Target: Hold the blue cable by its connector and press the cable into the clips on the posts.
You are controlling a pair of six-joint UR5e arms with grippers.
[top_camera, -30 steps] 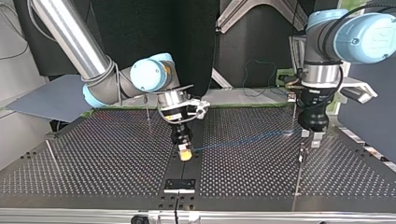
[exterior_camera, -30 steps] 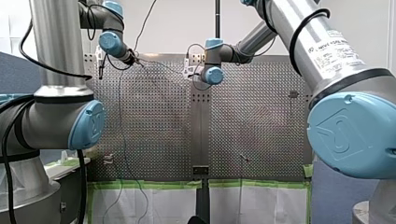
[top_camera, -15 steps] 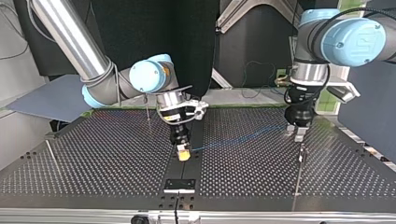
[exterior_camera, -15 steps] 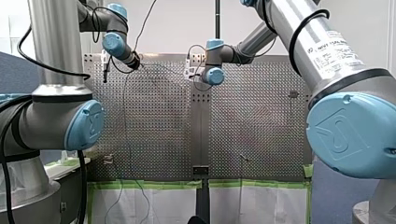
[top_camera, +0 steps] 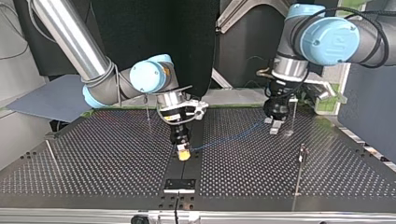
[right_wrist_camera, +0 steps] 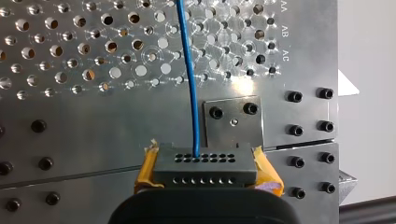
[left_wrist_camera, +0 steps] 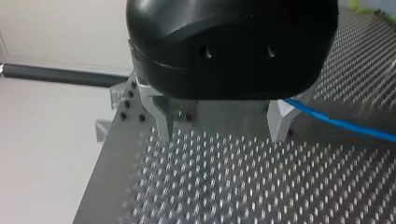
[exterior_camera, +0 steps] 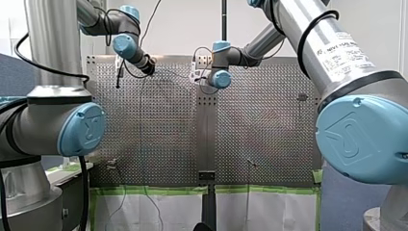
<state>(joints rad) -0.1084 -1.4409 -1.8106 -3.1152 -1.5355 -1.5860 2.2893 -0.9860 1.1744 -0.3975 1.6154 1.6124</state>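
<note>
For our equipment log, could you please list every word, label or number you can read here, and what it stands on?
"AB": stamped on the table beside its holes, right wrist view.
"AC": on the table, next to "AB".
A third mark beside "AB": cut off, unreadable.
White label on my right arm: too blurred to read.
Blue joint cap: a logo, no readable letters.

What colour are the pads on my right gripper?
Yellow; the pads show best in the right wrist view.
</note>
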